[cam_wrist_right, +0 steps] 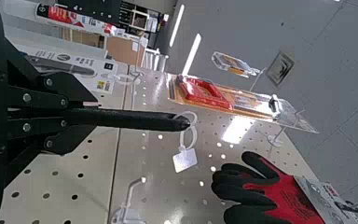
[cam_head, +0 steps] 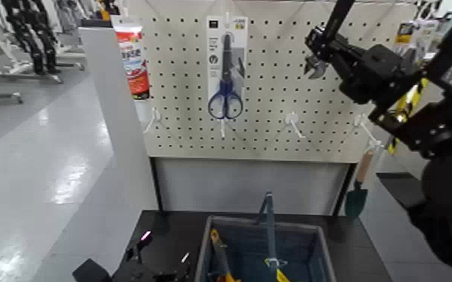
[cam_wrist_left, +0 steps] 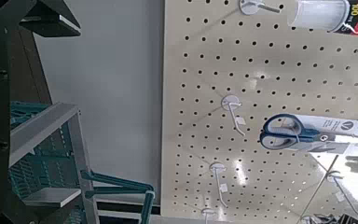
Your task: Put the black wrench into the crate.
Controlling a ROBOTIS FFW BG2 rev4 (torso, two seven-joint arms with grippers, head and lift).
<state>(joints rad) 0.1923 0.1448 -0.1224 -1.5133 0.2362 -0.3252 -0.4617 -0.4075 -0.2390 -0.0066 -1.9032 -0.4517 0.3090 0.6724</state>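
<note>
1. At the far left of my head view, a white side panel carries a red and white packaged item (cam_head: 132, 56) near its top.
2. Low at the left, my left gripper (cam_head: 135, 264) is parked beside the near left corner of the crate. Its fingers stand wide open.
3. The white perforated pegboard (cam_head: 289, 82) fills the middle of the view. A pair of blue-handled scissors in a long card pack (cam_head: 226, 71) hangs on it, left of centre. My left wrist view shows the same scissors (cam_wrist_left: 303, 133) against the board.
4. Below the board, on a dark table (cam_head: 165, 232), sits the rectangular grey-blue plastic crate with slatted walls (cam_head: 206, 247). Its tall arched handle (cam_head: 269, 225) stands upright over the middle. A yellow-handled tool (cam_head: 218, 251) lies inside along the left wall.
5. White pegs (cam_head: 294, 124) right of the scissors hang bare.
6. High at the right, my right gripper (cam_head: 320, 56) is raised in front of the upper pegboard, well above the crate. Its fingers are clamped on the slim black adjustable wrench (cam_head: 339, 16), the handle pointing up and the greyish head at the bottom. In my right wrist view the wrench (cam_wrist_right: 135, 119) sticks straight out from my claw toward the board.
7. That view also shows a black and red glove (cam_wrist_right: 266, 187) on the board.
8. A green-bladed trowel with a wooden handle (cam_head: 358, 191) hangs at the lower right of the board.
</note>
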